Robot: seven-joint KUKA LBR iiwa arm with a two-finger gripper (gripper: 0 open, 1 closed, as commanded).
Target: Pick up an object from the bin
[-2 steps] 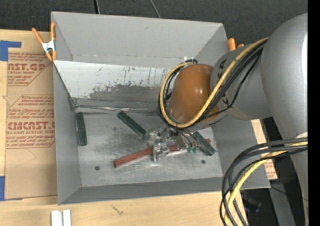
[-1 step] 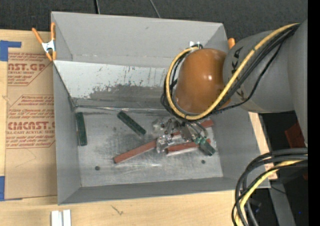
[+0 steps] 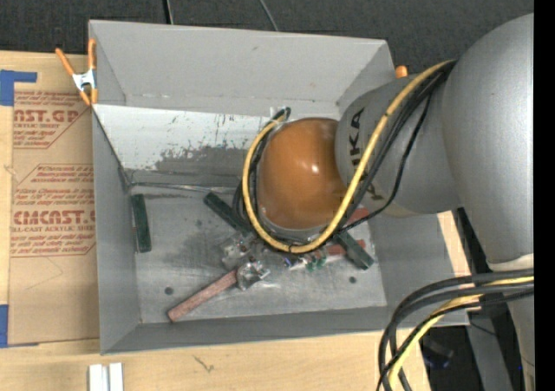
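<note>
BIN PICK, CLOSE QUARTERS: A KUKA arm's pincer (image 3: 247, 261) hangs low over the floor of a grey metal bin (image 3: 113, 172), tucked beneath the arm's orange domed wrist cover (image 3: 299, 177) and its looping yellow-and-black cables (image 3: 251, 181). Whether the pincer is wide or narrow cannot be told from this angle. The likeliest candidate for the pick, a reddish-brown slim stick (image 3: 201, 300), lies flat on the bin floor with its upper end right at the pincer and the rest slanting away to the lower left. A dark green short rod (image 3: 221, 207) lies just above the pincer, and a scatter of small coloured bits (image 3: 308, 261) just to its right. Another dark green piece (image 3: 357, 252) lies beyond those bits, and a dark green flat bar (image 3: 140, 223) well apart to the left. The risks, as judged: a grip taken at the stick's very end may let it swing or slip out on the lift. The crowding could also see the pincer close on a neighbour or jam against the floor.
</note>
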